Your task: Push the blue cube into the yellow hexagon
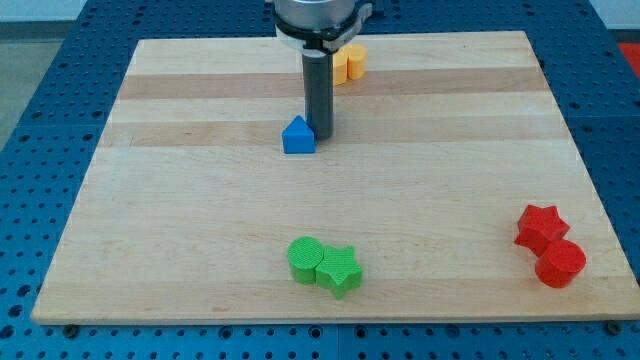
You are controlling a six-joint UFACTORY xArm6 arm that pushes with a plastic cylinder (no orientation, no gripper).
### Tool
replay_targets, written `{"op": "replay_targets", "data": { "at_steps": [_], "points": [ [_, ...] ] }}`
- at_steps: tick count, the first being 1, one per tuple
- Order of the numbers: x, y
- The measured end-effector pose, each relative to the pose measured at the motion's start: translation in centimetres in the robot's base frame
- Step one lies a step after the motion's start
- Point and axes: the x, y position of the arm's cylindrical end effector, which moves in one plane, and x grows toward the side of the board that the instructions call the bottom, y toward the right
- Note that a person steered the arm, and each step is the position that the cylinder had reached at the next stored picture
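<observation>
Table (200,230) carries blue triangle (298,136) near its top centre. My tip (319,133), a plain rod without jaws, touches its right side; yellow hexagon (349,62) lies beyond, partly hidden.

No readable text, no labels, no brands, no numbers, no signs on the worktop (200,200), none on the blocks, none on the rod, none on the blue surface around the worktop's edges
</observation>
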Motion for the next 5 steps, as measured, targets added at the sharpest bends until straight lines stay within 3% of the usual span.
{"op": "replay_targets", "data": {
  "at_steps": [2, 5],
  "points": [
    [-4.2, 0.0],
    [-4.5, 4.2]
  ]
}}
